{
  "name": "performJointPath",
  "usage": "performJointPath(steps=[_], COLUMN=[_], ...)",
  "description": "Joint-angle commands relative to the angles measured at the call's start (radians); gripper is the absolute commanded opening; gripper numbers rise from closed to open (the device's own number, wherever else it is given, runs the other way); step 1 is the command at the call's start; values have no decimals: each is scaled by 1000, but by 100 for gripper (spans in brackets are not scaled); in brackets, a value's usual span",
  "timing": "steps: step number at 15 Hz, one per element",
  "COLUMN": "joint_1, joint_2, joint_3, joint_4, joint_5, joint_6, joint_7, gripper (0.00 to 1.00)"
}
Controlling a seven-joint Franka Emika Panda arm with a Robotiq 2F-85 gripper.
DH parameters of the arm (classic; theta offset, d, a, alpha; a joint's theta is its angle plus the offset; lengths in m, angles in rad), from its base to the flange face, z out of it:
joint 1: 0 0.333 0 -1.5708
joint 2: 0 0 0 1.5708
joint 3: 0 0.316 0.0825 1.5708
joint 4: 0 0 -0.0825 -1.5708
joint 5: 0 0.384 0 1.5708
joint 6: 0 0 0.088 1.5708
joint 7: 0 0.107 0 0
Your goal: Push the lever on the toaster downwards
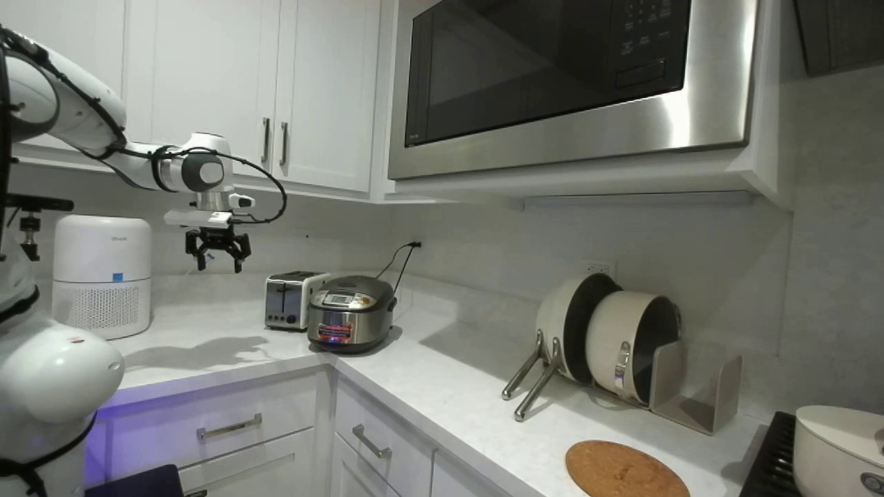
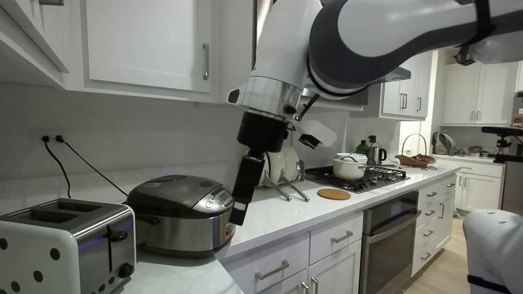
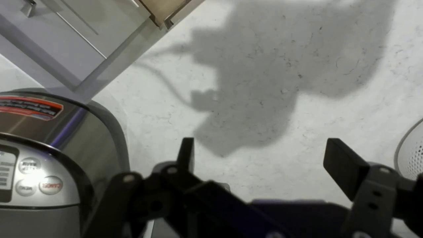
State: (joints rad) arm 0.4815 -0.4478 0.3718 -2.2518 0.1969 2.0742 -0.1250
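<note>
The toaster (image 1: 293, 300) is silver and white and stands on the counter against the back corner. In an exterior view its black lever (image 2: 118, 236) sits near the top of a vertical slot on the front face. My gripper (image 1: 219, 266) is in the air above the counter, at the toaster's left in that view and apart from it. It also shows side-on in an exterior view (image 2: 238, 216). In the wrist view the two fingers (image 3: 259, 143) are wide apart with nothing between them. The toaster is mostly hidden behind the gripper there.
A rice cooker (image 1: 352, 317) stands right beside the toaster; it also shows in the wrist view (image 3: 96, 138). A white air purifier (image 1: 102, 276) stands at the counter's other side. Upper cabinets (image 1: 324, 103) hang above. Power cords (image 2: 92, 165) run behind the appliances.
</note>
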Motion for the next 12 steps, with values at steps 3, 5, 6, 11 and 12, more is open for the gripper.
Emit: performJointPath(steps=[3,5,6,11,12], joint_1=[-12,-14,-14,-20,-20], joint_2=[131,170,187,289,315], joint_3=[8,18,21,53,61], joint_4=[157,197,212,284,302], joint_5=[-8,-17,-20,-79,-97], joint_6=[-20,-15,-7,50,62], joint_7=[-21,-18,-19,11,19], gripper=[100,100,100,100,100])
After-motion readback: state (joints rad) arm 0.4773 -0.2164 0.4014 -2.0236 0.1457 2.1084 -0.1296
